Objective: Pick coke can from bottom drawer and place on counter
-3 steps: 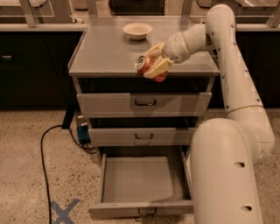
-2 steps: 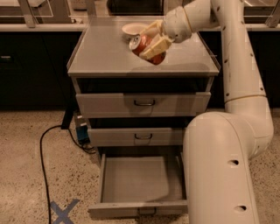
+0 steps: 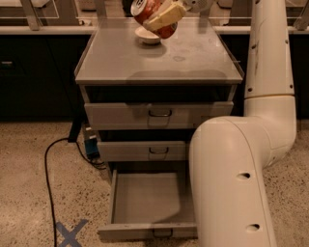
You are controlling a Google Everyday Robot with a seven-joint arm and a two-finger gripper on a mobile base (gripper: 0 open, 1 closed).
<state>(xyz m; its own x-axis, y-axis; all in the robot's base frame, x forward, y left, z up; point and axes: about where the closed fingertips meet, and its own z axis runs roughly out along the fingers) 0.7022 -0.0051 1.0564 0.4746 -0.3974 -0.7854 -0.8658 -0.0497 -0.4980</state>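
Since a second ago the gripper (image 3: 155, 18) has been travelling from the front edge of the cabinet up and back, and it is now hanging high over the front part of the counter (image 3: 193, 62), well in front of the cream bowl (image 3: 146, 35). Its fingers are clamping the coke can (image 3: 148, 9) across the middle, with the can lying tilted and its silver top pointing up and to the left. The bottom drawer (image 3: 145, 198) is standing open and bare, so the pick looks finished and the placing is under way. To do this well, the arm is going to need to keep the can in front of the bowl while descending, because drifting back risks landing it on or against the bowl; the bare grey surface to the right of the bowl and in front of it is offering plenty of room. The wrist should be rotating so that the can comes upright, base down, since a tilted can is likely to roll once released. Lowering should be going slowly until the base is resting flat on the top, and only then should the fingers be parting, with the gripper rising straight up so as not to nudge the can over.
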